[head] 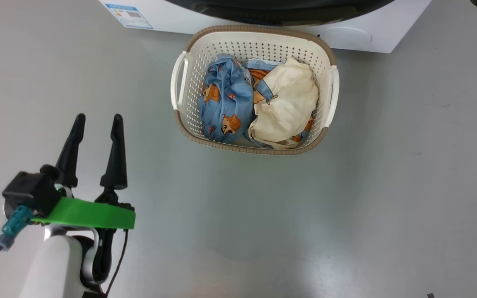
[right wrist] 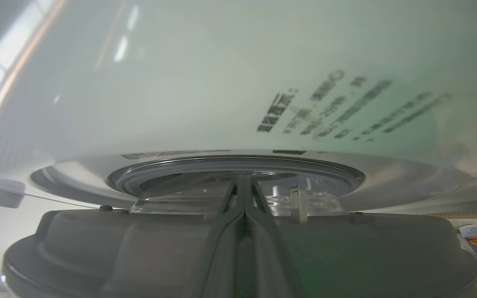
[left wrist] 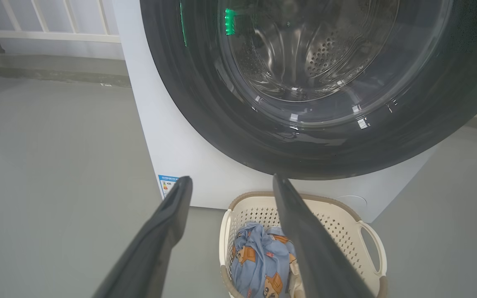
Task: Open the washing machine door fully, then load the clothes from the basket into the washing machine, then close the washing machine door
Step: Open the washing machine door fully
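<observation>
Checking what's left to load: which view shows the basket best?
Head view: the whole basket from above, clothes inside. Left wrist view hides part behind a finger; right wrist view catches a rim sliver at its edge.

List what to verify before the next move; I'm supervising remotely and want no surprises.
1. Fully open washing machine door: not ok; it covers the drum in the left wrist view.
2. Hold of the right gripper on the door: cannot tell; its fingers are shut, close against the door.
3. Free left gripper: ok; open, empty, over the floor left of the basket.
4. Clothes in the basket: ok; blue printed garment and cream garment both inside.
5. Door's swing past the basket: cannot tell; it stands right before the washing machine, beneath the door.
</observation>
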Motion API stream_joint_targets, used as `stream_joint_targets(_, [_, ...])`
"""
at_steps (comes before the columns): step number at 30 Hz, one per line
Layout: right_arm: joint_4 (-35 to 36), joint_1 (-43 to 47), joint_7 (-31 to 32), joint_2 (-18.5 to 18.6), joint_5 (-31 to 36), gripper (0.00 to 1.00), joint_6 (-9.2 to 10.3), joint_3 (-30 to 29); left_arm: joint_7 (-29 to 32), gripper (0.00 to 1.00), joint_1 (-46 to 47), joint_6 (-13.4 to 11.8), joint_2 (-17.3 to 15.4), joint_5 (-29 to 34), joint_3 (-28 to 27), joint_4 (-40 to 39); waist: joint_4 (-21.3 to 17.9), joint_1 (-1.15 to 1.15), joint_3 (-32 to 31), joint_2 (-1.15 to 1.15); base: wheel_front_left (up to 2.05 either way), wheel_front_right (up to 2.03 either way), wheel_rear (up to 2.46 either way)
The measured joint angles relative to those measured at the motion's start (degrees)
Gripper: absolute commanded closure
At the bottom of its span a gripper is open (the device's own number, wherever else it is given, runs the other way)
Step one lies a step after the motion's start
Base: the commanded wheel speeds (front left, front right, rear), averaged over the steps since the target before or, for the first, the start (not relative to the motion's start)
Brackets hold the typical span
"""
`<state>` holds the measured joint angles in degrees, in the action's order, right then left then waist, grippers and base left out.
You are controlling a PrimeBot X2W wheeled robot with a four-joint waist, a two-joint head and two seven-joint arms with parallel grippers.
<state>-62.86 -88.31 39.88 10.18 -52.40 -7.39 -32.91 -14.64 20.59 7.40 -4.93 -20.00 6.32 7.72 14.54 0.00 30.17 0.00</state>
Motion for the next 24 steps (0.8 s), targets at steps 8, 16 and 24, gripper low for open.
stream_joint_targets(8, [1.5,1.1,8.0,-0.1,0.5,1.00,0.00,-0.3,0.0,0.00,0.0,0.0,0.0,0.0,0.0,-0.4,-0.5,0.00,-0.7,0.00,0.00,0.00,0.00])
stream_joint_targets(16, [2.4,4.6,17.5,-1.2,0.9,1.00,0.00,-1.3,0.0,0.00,-0.1,0.0,-0.3,0.0,0.0,-0.7,-0.8,0.00,-2.6,0.00,0.00,0.00,0.00])
stream_joint_targets(24, [6.4,9.0,24.7,-3.9,3.5,1.00,0.00,-2.4,0.0,0.00,-0.4,0.0,-0.6,0.2,0.0,-1.2,-0.9,0.00,-4.2,0.00,0.00,0.00,0.00])
